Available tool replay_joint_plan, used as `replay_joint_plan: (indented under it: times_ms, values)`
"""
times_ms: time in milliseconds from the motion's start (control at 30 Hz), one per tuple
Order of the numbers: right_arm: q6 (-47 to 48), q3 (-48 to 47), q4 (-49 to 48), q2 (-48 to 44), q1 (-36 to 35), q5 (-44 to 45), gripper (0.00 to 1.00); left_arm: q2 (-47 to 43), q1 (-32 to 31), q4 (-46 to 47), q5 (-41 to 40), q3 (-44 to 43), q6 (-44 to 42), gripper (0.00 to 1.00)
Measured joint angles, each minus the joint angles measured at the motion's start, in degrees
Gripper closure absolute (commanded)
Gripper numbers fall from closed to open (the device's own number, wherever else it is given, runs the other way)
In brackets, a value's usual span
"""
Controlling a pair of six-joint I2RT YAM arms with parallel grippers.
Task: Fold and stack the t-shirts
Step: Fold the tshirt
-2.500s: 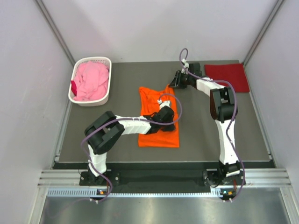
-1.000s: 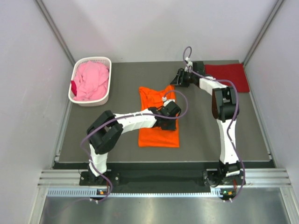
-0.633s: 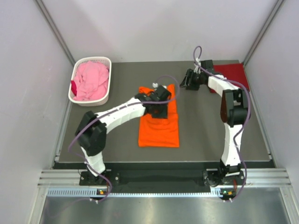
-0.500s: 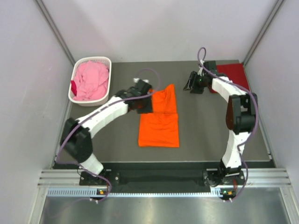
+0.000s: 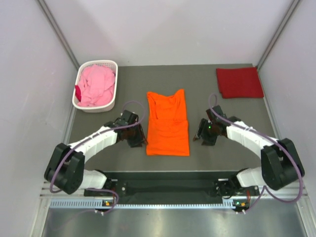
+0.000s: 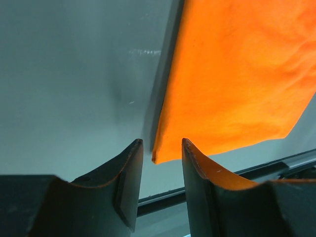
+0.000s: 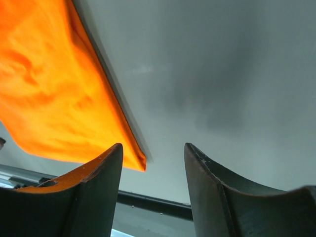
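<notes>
The orange t-shirt [image 5: 168,124] lies flat mid-table, folded into a long strip. My left gripper [image 5: 139,143] hovers at its near left corner. In the left wrist view that gripper [image 6: 162,148] is open, and the orange t-shirt [image 6: 237,74] has its corner showing between the fingertips, touching neither. My right gripper [image 5: 198,140] is at the near right corner. In the right wrist view it [image 7: 153,153] is open too, with the orange t-shirt [image 7: 49,89] corner just inside the left finger. A dark red t-shirt [image 5: 239,82] lies folded at the back right. The pink t-shirt [image 5: 96,85] is bunched in the basket.
A white lattice basket [image 5: 111,101] stands at the back left and holds the pink cloth. The table's front edge rail [image 5: 173,173] runs just in front of both grippers. Grey walls close in the left, right and back sides.
Both arms have moved to the orange shirt's near corners. The left gripper has opened wider.
</notes>
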State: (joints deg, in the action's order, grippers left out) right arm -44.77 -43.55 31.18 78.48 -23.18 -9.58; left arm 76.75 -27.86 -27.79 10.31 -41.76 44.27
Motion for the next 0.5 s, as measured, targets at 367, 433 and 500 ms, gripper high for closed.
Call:
replay_joint_plan:
  times_ms: [367,433,500]
  values:
    - [-15.0,11.3,-9.1,-6.8,-9.7,2.7,0.48,-3.1,-0.9,8.4,0.8,8.6,6.5,0.68]
    - [-16.1,11.3,-9.5,-6.8,-11.1,3.4,0.48,-2.6,-1.9,8.6,0.8,8.9,7.1,0.70]
    - [-17.3,11.4,-10.8,-6.7,-12.9,4.1,0.51,-2.0,-3.1,8.7,0.5,8.9,7.3,0.78]
